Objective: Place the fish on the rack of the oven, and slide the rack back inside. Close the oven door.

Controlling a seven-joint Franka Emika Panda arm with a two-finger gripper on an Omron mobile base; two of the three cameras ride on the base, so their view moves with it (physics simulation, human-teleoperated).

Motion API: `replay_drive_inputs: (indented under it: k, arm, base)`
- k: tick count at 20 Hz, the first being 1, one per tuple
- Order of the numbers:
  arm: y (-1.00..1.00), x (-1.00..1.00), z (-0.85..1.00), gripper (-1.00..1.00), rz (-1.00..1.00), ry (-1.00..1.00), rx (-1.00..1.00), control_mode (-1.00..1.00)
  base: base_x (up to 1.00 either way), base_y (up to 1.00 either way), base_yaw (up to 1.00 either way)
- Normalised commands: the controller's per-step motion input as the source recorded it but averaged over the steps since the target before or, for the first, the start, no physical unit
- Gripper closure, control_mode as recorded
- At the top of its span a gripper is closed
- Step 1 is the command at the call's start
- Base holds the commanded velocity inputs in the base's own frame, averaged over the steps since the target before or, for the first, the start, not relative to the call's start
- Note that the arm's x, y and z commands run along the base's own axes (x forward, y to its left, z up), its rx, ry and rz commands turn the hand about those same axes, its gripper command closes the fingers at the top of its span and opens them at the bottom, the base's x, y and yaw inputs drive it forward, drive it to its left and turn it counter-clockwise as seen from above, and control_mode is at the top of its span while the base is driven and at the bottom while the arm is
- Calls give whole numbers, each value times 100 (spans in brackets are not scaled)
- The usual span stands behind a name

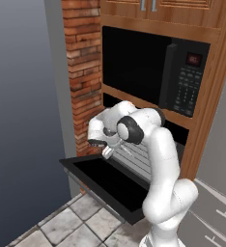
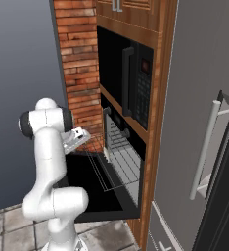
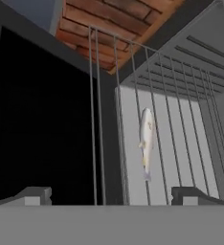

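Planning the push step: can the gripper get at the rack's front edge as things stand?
Probably yes. The gripper hangs open just above the rack, which sticks out over the dropped oven door; besides the fish, nothing lies between.

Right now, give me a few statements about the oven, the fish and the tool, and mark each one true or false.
1. The oven door is shut. False: it hangs open, dropped down flat.
2. The fish lies on the rack. True.
3. The tool grips the fish. False: its fingers are spread, with the fish lying beyond them.
4. The rack is pushed fully inside the oven. False: it sticks out over the door.
5. A microwave sits above the oven. True.
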Motion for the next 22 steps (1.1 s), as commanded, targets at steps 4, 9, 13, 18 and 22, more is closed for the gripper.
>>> replay_drive_inputs:
  k: [4, 9, 13, 18, 22]
  arm:
    - [17, -15, -28, -100, -10, -20, -11, -100]
    - [35, -73, -6, -100, -4, -30, -14, -100]
    - [22, -89, 0, -100, -3, -25, -11, -100]
    - [5, -71, -1, -100, -12, -1, -4, -100]
    - [6, -51, 0, -100, -22, 8, -1, -100]
  base:
    - [0, 0, 0]
    - [0, 0, 0]
    - [0, 0, 0]
    - [0, 0, 0]
    - [0, 0, 0]
